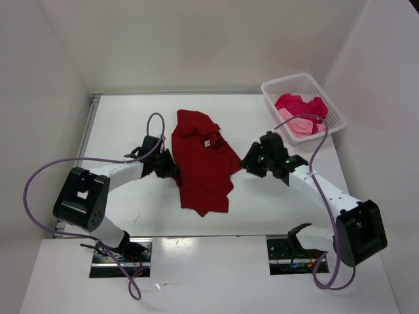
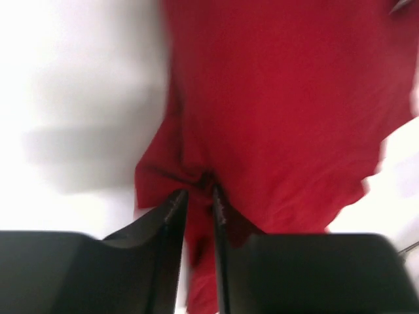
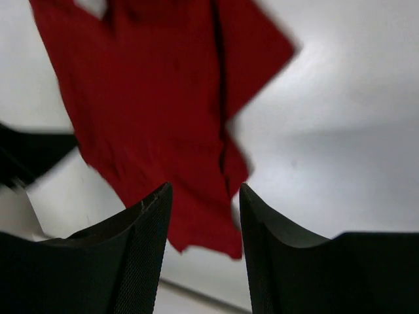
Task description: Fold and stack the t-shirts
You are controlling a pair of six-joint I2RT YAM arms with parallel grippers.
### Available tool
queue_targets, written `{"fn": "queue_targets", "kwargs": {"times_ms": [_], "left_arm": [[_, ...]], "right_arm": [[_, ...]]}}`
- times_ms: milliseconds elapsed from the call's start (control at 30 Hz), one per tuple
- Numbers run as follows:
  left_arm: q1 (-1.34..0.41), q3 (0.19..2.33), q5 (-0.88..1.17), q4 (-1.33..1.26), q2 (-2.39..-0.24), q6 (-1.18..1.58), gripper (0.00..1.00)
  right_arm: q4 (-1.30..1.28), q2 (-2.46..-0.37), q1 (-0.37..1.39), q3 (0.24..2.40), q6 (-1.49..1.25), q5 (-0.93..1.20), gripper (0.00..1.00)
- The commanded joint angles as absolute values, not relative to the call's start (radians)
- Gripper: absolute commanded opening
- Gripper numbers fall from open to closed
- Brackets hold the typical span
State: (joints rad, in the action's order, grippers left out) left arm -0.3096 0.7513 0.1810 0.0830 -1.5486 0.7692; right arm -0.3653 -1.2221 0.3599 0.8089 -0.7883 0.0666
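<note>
The dark red soft cloth short-sleeved t-shirt (image 1: 203, 167) lies on the white desk (image 1: 127, 121) between my two arms. Its collar end is toward the far side with the label showing, and it is rumpled, not yet a tidy rectangle. The left jaws are nipped nearly together on a bunched pleat at the shirt's left edge, so I read them as gripping the cloth; in the left wrist view the fabric puckers right at their tips. The right jaws stand apart and hold nothing, hovering just beside the shirt's right edge. I judge I'm on the first shirt, at the flatten-or-fold stage, with nothing stacked yet. Next I'd want the right jaws down on the opposite edge so both sides draw evenly; a lone pull from the left would likely drag the whole shirt sideways. The white plastic lattice basket (image 1: 286, 80) sits at the desk's far right corner, well apart, holding the light pink cloth shirt (image 1: 302, 126) and the magenta-crimson cloth shirt (image 1: 294, 103) heaped together.
</note>
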Motion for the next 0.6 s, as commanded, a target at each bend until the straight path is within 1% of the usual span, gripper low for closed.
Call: {"fn": "queue_targets", "kwargs": {"times_ms": [0, 33, 133, 167, 300, 333, 433, 500, 567], "left_arm": [[-0.269, 0.851, 0.167, -0.027, -1.572, 0.778, 0.28], [-0.247, 0.868, 0.182, -0.038, -1.597, 0.778, 0.22], [-0.181, 0.949, 0.227, -0.038, -1.631, 0.778, 0.14], [-0.181, 0.968, 0.227, -0.038, -1.647, 0.764, 0.13], [-0.170, 1.035, 0.225, -0.028, -1.690, 0.743, 0.13], [-0.170, 1.051, 0.216, -0.028, -1.704, 0.742, 0.14], [-0.146, 1.081, 0.216, -0.018, -1.724, 0.733, 0.14], [-0.132, 1.114, 0.216, 0.001, -1.724, 0.724, 0.17], [-0.132, 1.103, 0.248, 0.015, -1.711, 0.715, 0.28]], "right_arm": [[-0.402, -1.201, 0.491, 0.737, -0.923, 0.081, 0.51], [-0.402, -1.201, 0.543, 0.721, -0.954, 0.081, 0.51], [-0.365, -1.192, 0.604, 0.664, -0.977, 0.092, 0.50], [-0.365, -1.192, 0.644, 0.652, -0.991, 0.092, 0.50], [-0.312, -1.271, 0.745, 0.626, -1.011, 0.101, 0.50], [-0.302, -1.288, 0.765, 0.626, -1.020, 0.089, 0.50], [-0.244, -1.325, 0.776, 0.603, -1.029, 0.103, 0.50], [-0.235, -1.356, 0.776, 0.603, -1.029, 0.081, 0.50], [-0.235, -1.377, 0.776, 0.603, -1.029, 0.058, 0.50]]}}
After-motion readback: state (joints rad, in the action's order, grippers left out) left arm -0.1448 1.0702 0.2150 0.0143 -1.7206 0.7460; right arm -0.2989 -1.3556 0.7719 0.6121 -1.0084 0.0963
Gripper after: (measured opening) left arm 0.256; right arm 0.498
